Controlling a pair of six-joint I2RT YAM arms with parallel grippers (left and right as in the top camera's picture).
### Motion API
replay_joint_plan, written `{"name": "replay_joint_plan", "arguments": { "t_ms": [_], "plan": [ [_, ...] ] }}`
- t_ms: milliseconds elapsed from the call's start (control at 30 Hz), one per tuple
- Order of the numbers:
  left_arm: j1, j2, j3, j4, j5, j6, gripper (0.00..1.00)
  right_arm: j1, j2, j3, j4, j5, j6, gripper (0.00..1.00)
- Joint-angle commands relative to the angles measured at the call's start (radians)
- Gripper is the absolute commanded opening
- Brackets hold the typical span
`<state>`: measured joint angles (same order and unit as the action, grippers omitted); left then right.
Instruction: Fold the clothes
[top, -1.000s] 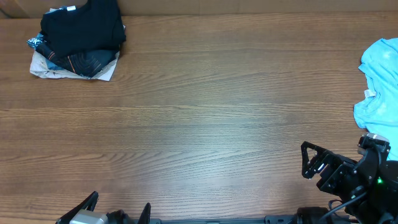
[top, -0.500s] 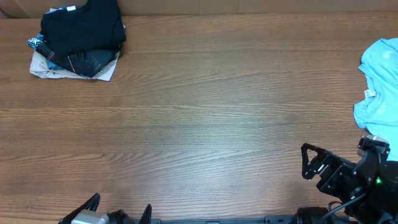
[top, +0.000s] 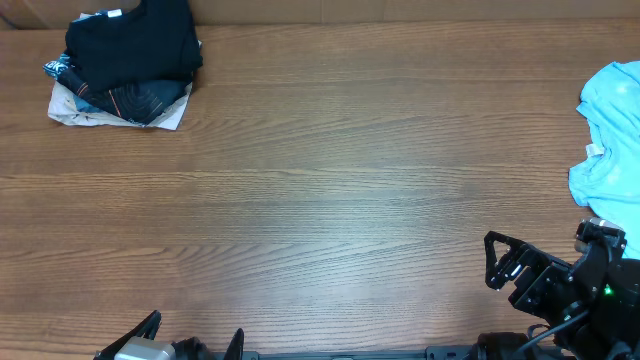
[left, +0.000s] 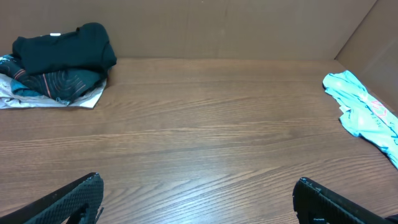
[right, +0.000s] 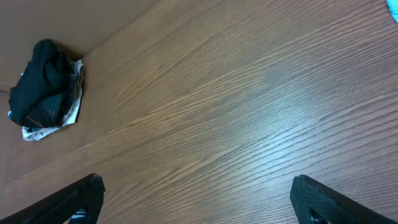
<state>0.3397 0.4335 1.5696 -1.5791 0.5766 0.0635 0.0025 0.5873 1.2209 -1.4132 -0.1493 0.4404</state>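
A plain black shirt (top: 130, 45) with a small white label lies folded on top of a pile at the table's far left corner. It also shows in the left wrist view (left: 62, 53) and the right wrist view (right: 43, 84). A crumpled light blue T-shirt (top: 610, 130) lies at the right edge, seen too in the left wrist view (left: 364, 115). My left gripper (top: 195, 328) (left: 198, 183) sits at the near edge, open over bare wood. At the near right my right gripper (top: 497, 262) (right: 196, 180) is open as well, holding nothing. Both are far from the clothes.
Under the black shirt lie a dark patterned garment (top: 140, 100) and a white one (top: 75, 112). The wooden table (top: 330, 190) is bounded by brown cardboard walls at the back (left: 217, 28) and the right.
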Motion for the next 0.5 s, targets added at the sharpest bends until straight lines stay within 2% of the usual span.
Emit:
{"name": "replay_joint_plan", "arguments": {
  "t_ms": [0, 467],
  "plan": [
    [-0.005, -0.002, -0.003, 0.001, 0.018, 0.027, 1.0, 0.004, -0.003, -0.006, 0.005, 0.007, 0.002, 1.0],
    [-0.005, -0.002, -0.003, 0.001, 0.018, 0.027, 1.0, 0.004, -0.005, -0.006, 0.006, 0.047, 0.002, 1.0]
  ]
}}
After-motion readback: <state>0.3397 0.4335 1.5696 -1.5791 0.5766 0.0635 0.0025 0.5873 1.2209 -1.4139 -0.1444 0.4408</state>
